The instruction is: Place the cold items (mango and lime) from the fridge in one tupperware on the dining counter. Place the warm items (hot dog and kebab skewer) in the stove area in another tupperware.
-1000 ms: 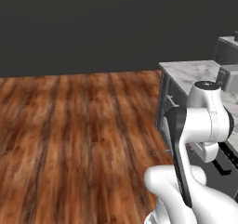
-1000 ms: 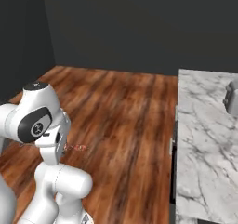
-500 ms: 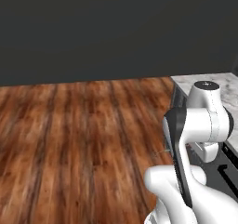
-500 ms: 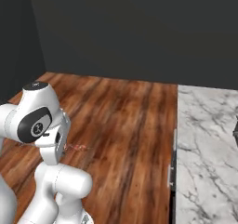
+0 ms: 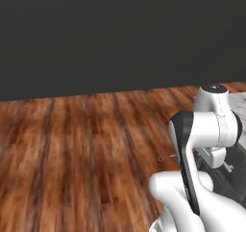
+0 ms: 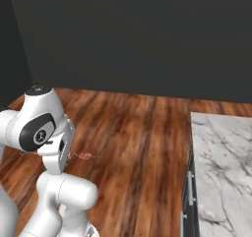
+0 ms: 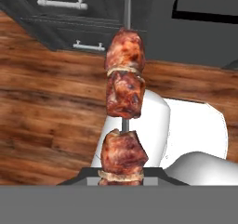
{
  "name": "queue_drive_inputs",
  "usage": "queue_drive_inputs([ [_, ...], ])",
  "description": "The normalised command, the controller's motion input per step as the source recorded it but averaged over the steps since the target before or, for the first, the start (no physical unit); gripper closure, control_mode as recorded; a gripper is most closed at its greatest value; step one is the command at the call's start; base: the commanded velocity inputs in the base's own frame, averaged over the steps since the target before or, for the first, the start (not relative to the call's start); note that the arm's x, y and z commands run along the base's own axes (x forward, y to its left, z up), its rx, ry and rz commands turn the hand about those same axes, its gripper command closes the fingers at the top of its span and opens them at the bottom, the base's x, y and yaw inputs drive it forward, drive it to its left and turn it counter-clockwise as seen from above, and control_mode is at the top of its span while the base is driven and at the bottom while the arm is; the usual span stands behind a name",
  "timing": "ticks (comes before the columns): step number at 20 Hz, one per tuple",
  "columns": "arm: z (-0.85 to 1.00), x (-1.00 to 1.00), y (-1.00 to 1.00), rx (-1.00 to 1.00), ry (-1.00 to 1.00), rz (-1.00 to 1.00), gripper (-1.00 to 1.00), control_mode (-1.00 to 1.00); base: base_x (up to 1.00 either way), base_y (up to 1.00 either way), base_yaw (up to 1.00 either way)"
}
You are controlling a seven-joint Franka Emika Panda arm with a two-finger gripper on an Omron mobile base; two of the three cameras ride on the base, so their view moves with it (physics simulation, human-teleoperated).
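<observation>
While my base swings round, sliding the marble bench [image 6: 221, 172] toward the right edge of both base views, my jaws stay clamped on the kebab skewer [image 7: 123, 121], carried level, dark tray trip unfinished.

Base cameras have swung, so the whole scene has shifted. In the left base view the marble worktop [image 5: 239, 99] that filled the right side a second ago is down to a sliver at the right edge behind the arm; the dark things on it have left the frame, and wood floor [image 5: 81, 154] and dark wall [image 5: 120, 33] take over. In the right base view the worktop [image 6: 221, 172] has slid right and lower, and the grey boxy thing on it is gone from frame.
</observation>
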Motion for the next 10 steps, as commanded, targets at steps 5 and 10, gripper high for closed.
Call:
queue_drive_inputs([
  [5,0.0,0.0,0.0,0.0,0.0,0.0,1.0,1.0,1.0,0.57,-0.19],
  [10,0.0,0.0,0.0,0.0,0.0,0.0,1.0,1.0,1.0,0.57,-0.2],
])
